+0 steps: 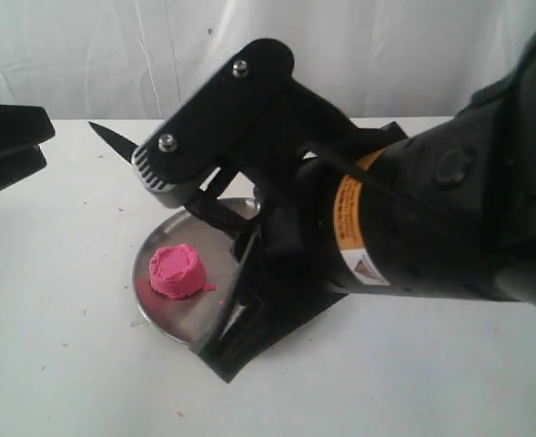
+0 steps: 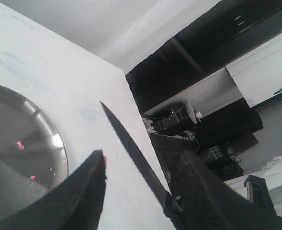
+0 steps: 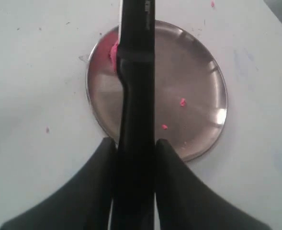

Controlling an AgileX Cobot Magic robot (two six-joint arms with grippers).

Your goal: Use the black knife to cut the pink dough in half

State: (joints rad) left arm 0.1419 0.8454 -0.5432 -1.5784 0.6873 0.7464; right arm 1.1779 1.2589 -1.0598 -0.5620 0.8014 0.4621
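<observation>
The pink dough (image 1: 178, 270) is a single squat round lump on the left part of the steel plate (image 1: 158, 308). My right gripper (image 3: 136, 142) is shut on the handle of the black knife (image 3: 137, 72) and holds it above the plate (image 3: 193, 86). In the right wrist view the knife hides most of the dough (image 3: 113, 51). The blade tip (image 1: 111, 138) points up and to the far left, clear of the dough. My left gripper (image 1: 47, 146) waits open at the left edge, and its wrist view shows the blade (image 2: 126, 139) beyond its fingers.
Tiny pink crumbs (image 3: 182, 101) lie on the plate and on the white table (image 1: 58, 364). My large right arm (image 1: 413, 218) reaches in from the right and covers the plate's right side. A white curtain hangs behind the table.
</observation>
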